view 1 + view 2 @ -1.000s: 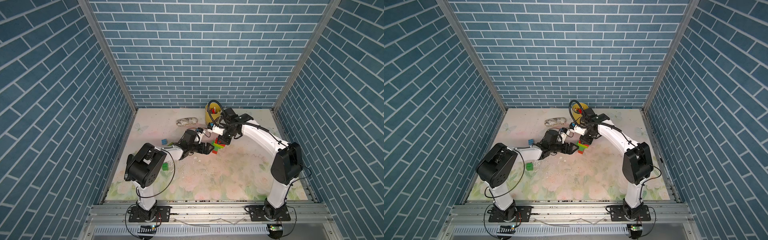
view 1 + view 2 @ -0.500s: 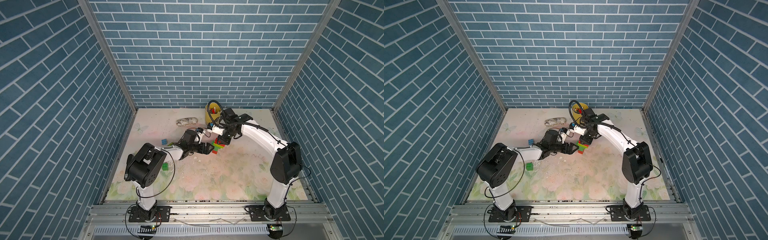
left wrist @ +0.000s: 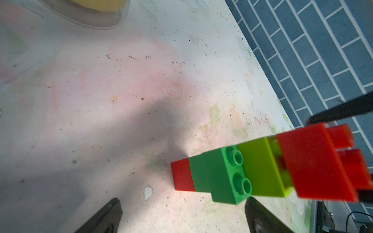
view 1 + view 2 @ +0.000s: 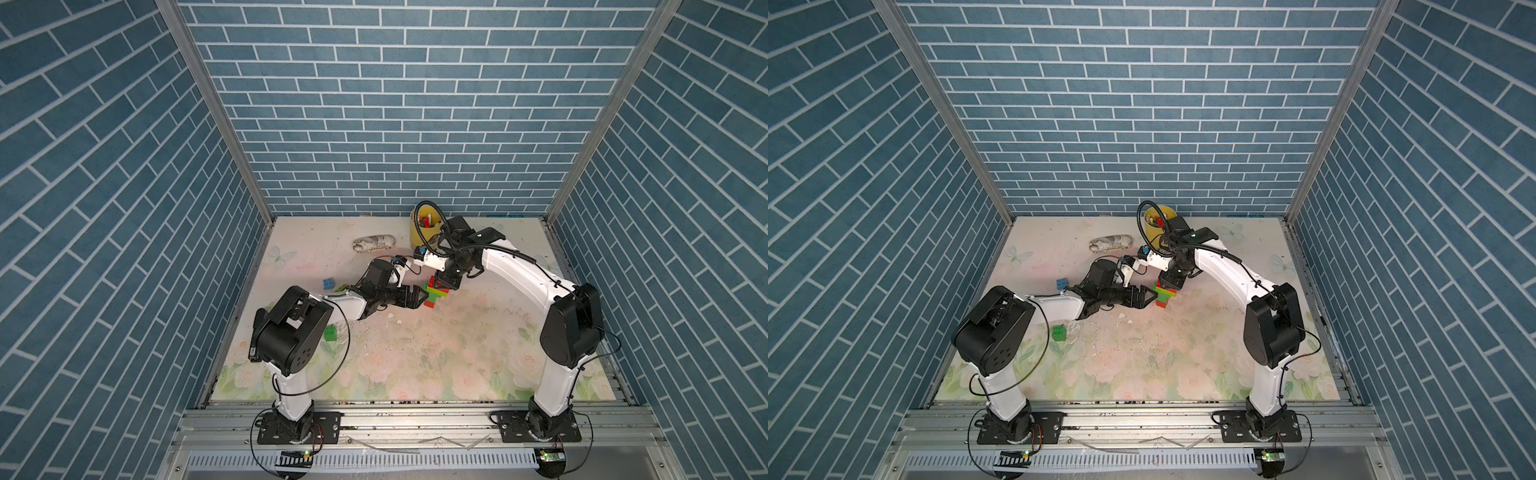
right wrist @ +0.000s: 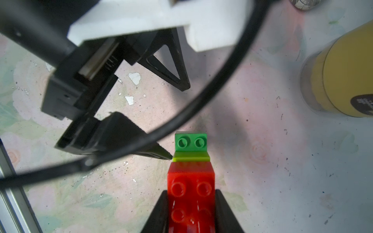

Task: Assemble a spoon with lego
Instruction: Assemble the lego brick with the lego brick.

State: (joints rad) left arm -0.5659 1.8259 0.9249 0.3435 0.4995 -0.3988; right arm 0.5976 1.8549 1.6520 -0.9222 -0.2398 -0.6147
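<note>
Nothing seems to have moved since a second ago; both arms sit in the same spots. The right gripper (image 5: 191, 203) is squeezed tight on the top red brick of the spoon (image 3: 232, 175). That brick is shiny, smooth plastic with round bumps.

Below the right gripper the spoon goes down in steps: a lime brick, a wide green brick with two round bumps, a thinner green one, then a small red block. The red end looks like it rests on the table (image 4: 457, 353), which is flowery, scratched and dotted with little white chips.

The left gripper (image 3: 181, 203) has its fingers spread wide and holds nothing. Its black fingers (image 5: 129, 139) are flat, pointy triangles. One tip is right at the edge of the lime brick, but I cannot tell if it touches.

Behind the left gripper lie a loose light-blue brick (image 4: 328, 284) and a green brick (image 4: 331, 333). Just past the right gripper stands a round yellow cup (image 4: 417, 237).
</note>
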